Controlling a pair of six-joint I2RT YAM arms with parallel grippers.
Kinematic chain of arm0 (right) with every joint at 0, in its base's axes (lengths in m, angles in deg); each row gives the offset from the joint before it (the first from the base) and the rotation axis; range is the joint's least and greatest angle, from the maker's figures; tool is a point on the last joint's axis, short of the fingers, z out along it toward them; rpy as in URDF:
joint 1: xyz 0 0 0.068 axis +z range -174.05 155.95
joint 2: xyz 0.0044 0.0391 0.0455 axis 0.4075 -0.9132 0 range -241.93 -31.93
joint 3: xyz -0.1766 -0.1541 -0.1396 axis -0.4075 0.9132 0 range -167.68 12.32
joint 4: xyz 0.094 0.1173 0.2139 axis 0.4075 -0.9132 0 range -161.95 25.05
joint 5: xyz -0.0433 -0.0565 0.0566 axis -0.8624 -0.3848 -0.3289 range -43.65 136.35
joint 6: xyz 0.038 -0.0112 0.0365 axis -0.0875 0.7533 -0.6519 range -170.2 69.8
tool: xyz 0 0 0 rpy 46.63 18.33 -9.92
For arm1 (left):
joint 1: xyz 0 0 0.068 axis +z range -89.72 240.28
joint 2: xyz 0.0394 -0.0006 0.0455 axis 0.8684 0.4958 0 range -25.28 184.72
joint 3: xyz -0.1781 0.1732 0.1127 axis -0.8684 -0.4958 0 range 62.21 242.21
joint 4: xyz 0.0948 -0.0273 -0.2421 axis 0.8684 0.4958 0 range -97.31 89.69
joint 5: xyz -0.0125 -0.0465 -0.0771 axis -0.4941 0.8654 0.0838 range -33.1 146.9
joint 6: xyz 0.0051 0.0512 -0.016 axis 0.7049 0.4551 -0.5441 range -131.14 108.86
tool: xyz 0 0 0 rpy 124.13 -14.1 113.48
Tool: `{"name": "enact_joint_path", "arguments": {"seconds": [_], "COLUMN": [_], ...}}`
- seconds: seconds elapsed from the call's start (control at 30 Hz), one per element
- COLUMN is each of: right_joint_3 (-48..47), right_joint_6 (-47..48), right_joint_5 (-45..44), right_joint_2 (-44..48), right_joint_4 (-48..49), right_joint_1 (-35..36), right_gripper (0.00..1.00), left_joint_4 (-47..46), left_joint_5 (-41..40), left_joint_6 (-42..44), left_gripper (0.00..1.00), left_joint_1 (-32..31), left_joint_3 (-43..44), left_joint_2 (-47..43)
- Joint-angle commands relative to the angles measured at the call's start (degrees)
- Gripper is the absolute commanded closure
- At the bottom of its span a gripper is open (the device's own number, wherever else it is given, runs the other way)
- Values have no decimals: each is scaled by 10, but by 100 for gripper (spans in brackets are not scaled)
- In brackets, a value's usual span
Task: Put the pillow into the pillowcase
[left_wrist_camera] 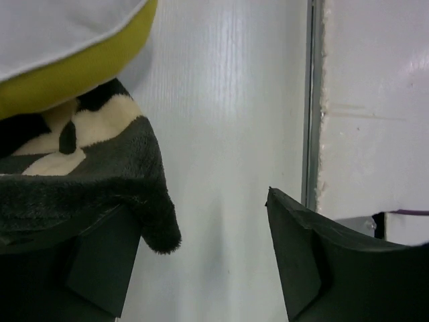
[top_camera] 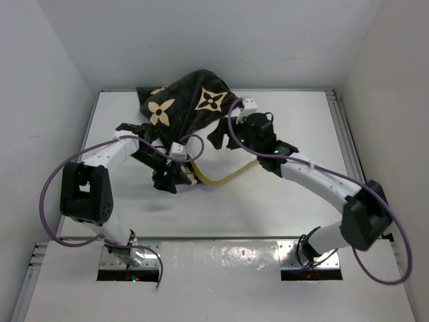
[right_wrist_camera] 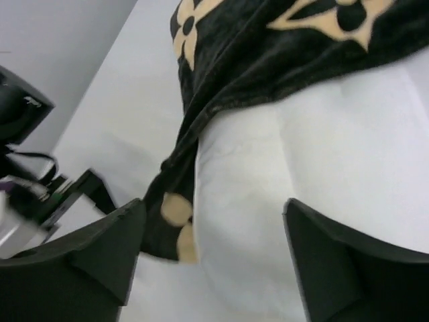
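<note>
The pillow (top_camera: 224, 178) lies toward the far, twelve-o'clock part of the white table (top_camera: 268, 208). Most of it is inside the pillowcase (top_camera: 188, 107), which bunches up over it toward eleven o'clock. The pillow's yellow-banded edge sticks out of the opening toward five o'clock. In the right wrist view, bare white pillow (right_wrist_camera: 301, 154) shows below the dark hem of the pillowcase (right_wrist_camera: 268, 47). The right gripper (right_wrist_camera: 214, 261) hangs over that white surface with its jaws spread wide, clasping nothing; from above it sits at the three-o'clock side of the bundle (top_camera: 218, 134). The left gripper (top_camera: 166, 180) is at the seven-o'clock side, at the case's mouth. Its own camera shows the left gripper (left_wrist_camera: 201, 255) with jaws parted over bare table (left_wrist_camera: 228, 100). A flap of pillowcase (left_wrist_camera: 100, 174) is draped over one finger (left_wrist_camera: 100, 261) but not pinched, and the pillow's yellow band (left_wrist_camera: 67, 80) is just above it.
</note>
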Motion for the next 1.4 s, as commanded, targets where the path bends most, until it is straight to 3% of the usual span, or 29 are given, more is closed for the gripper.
{"name": "enact_joint_path", "arguments": {"seconds": [0.0,0.03,0.07,0.1,0.13,0.17,0.2,0.23,0.27,0.3,0.33,0.4,0.47,0.53,0.7,0.83,0.93,0.97,1.03,1.13,1.17,1.3,1.37], "right_joint_3": [0,8,17,40,52,63,85,93,102,122,132,154,159,161,224,260,279,287,294,298,297,300,304], "right_joint_6": [44,35,-3,-17,-22,-20,-23,-37,-40,-43,-48,-55,-63,-66,-102,-118,-125,-126,-127,-127,-126,-134,-138], "right_joint_5": [66,83,70,61,53,38,0,-18,-27,-30,-34,-26,-3,22,78,92,97,98,99,100,101,102,102], "right_joint_2": [62,92,108,123,150,162,170,183,187,190,191,185,165,152,141,141,141,142,143,140,137,133,127], "right_joint_4": [-183,-211,-228,-237,-242,-243,-243,-245,-241,-232,-211,-192,-182,-176,-88,-51,-38,-35,-27,-21,-21,-6,13], "right_joint_1": [-35,-65,-80,-97,-125,-137,-155,-167,-178,-190,-207,-225,-236,-244,-258,-258,-257,-257,-257,-255,-253,-251,-248], "right_gripper": [24,70,100,100,100,100,100,79,68,59,44,37,33,31,29,30,31,31,33,35,35,34,30], "left_joint_4": [62,73,73,74,73,69,23,-69,-70,-148,-178,-254,-316,-347,-378,-431,-453,-456,-454,-469,-479,-460,-438], "left_joint_5": [-41,-41,-43,-51,-75,-82,-89,-112,-135,-165,-249,-351,-478,-581,-664,-727,-738,-734,-709,-688,-704,-724,-719], "left_joint_6": [20,9,-13,-36,-42,-49,-115,-174,-240,-339,-367,-400,-398,-399,-419,-395,-392,-397,-406,-411,-406,-387,-393], "left_gripper": [29,29,33,42,51,74,80,73,73,41,33,23,20,19,19,22,32,41,49,56,56,37,33], "left_joint_1": [-5,-6,-10,-18,-39,-50,-70,-79,-90,-105,-138,-172,-204,-214,-208,-217,-218,-219,-220,-221,-222,-215,-209], "left_joint_3": [49,101,128,157,211,236,260,290,303,314,335,348,362,393,502,494,488,487,488,481,473,515,536], "left_joint_2": [-24,-23,-23,-24,-27,-26,-21,-15,-4,12,49,90,150,212,329,356,364,363,357,339,339,387,415]}}
